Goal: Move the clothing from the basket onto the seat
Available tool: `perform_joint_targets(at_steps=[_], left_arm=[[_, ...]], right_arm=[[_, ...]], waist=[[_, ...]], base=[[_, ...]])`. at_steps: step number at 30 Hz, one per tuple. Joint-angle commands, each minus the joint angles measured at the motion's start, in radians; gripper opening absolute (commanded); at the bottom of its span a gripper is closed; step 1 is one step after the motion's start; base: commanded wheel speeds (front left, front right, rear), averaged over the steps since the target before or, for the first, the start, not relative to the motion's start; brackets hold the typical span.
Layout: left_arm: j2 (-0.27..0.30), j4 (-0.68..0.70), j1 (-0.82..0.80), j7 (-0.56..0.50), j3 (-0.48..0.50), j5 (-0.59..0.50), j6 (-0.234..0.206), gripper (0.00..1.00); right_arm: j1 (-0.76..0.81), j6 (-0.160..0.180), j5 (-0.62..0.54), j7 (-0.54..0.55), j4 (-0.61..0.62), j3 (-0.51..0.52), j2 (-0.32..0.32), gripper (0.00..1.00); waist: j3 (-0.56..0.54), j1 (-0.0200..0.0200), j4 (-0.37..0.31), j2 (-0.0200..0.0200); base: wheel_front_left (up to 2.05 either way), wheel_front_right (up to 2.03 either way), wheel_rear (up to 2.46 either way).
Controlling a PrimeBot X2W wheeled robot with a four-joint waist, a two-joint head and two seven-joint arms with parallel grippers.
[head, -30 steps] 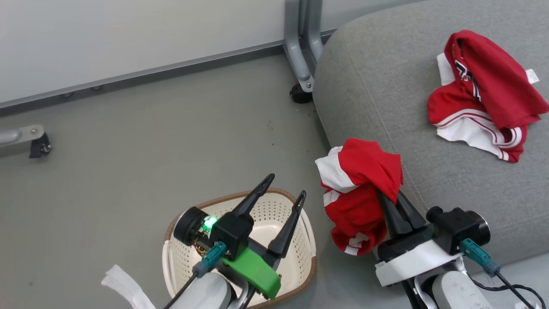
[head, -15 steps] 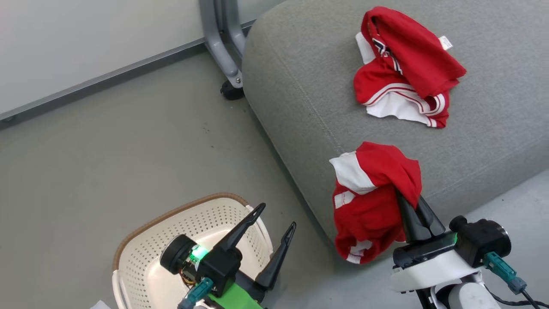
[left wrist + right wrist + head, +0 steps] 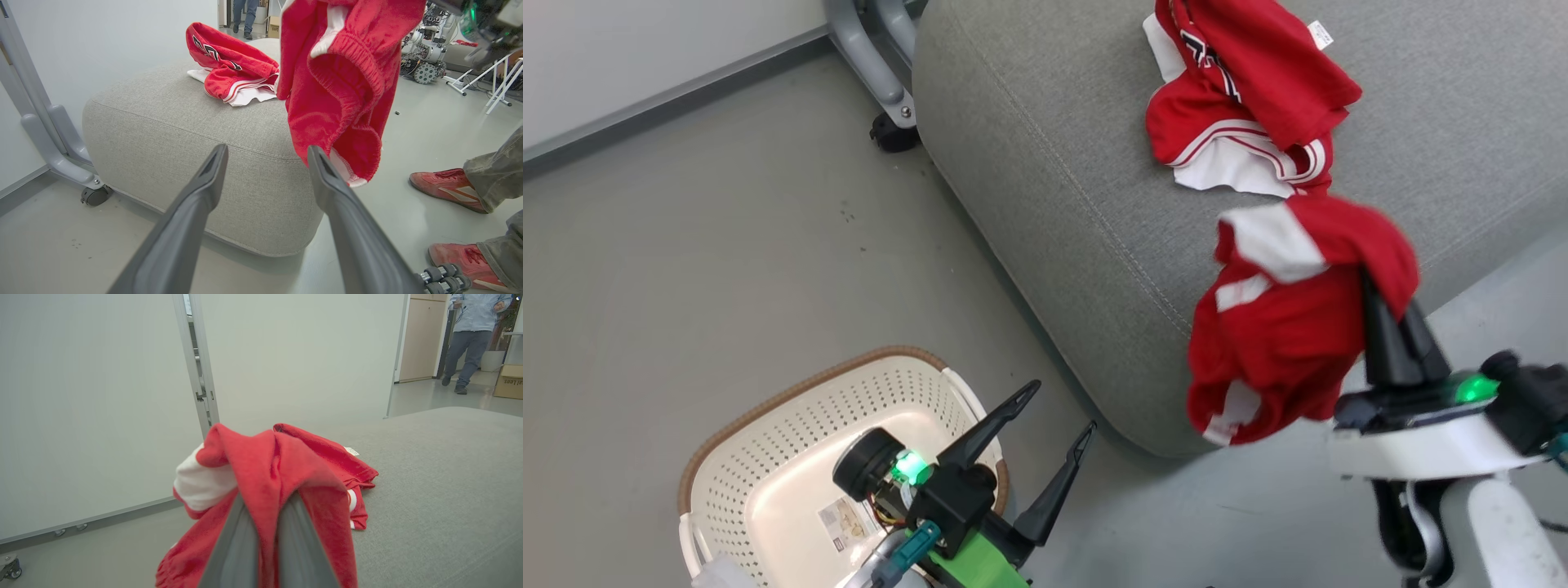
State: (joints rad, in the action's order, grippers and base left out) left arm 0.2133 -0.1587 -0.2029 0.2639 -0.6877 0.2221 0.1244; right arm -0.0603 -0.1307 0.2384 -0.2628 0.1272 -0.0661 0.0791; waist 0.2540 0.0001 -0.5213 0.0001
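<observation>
Clothing transfer nears its end: the right fingers [image 3: 1379, 343], clamped on a red garment [image 3: 1282, 343], have carried it mostly sideways through the air beside the grey seat [image 3: 1045, 163]. It now hangs at the seat's near corner, close to the other red garment [image 3: 1241, 90] already lying on the cushion; the head camera has swung too. A release over the cushion looks like the remaining step. The left fingers [image 3: 995, 420] stand spread and empty above the basket [image 3: 800, 425]. Its visible floor shows a paper label [image 3: 845, 514] and no clothing, though the arm hides part.
</observation>
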Motion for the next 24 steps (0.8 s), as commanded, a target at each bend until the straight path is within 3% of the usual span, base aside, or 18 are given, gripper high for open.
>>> perform_joint_targets(at_steps=[1, 6, 11, 18, 24], left_arm=[[0.018, 0.003, -0.028, 0.001, -0.004, -0.013, 0.007, 1.00], [0.045, 0.017, -0.075, 0.001, -0.014, -0.015, 0.007, 1.00], [0.077, 0.038, -0.116, 0.000, -0.014, -0.019, 0.007, 1.00], [0.111, 0.059, -0.202, -0.005, -0.027, -0.028, 0.007, 1.00], [0.105, 0.059, -0.247, -0.002, -0.018, -0.031, 0.001, 1.00]], right_arm=[[-0.048, 0.000, 0.017, -0.003, 0.017, 0.027, 0.011, 0.00], [-0.220, 0.000, 0.058, -0.003, 0.018, 0.120, 0.099, 0.00], [-0.413, 0.000, 0.113, -0.003, -0.073, 0.186, 0.208, 0.00], [-0.690, 0.000, 0.167, -0.003, -0.342, 0.233, 0.347, 0.00], [-0.855, 0.000, 0.160, -0.002, -0.599, 0.260, 0.396, 0.00]], waist=[[0.066, -0.0001, 0.053, -0.0001], [0.166, -0.0001, 0.118, -0.0001], [0.275, -0.0001, 0.159, -0.0001], [0.418, -0.0001, 0.233, -0.0001], [0.476, -0.0001, 0.296, -0.0001]], base=[[0.00, 0.00, 0.00], [0.00, 0.00, 0.00], [0.00, 0.00, 0.00], [0.00, 0.00, 0.00], [0.00, 0.00, 0.00]])
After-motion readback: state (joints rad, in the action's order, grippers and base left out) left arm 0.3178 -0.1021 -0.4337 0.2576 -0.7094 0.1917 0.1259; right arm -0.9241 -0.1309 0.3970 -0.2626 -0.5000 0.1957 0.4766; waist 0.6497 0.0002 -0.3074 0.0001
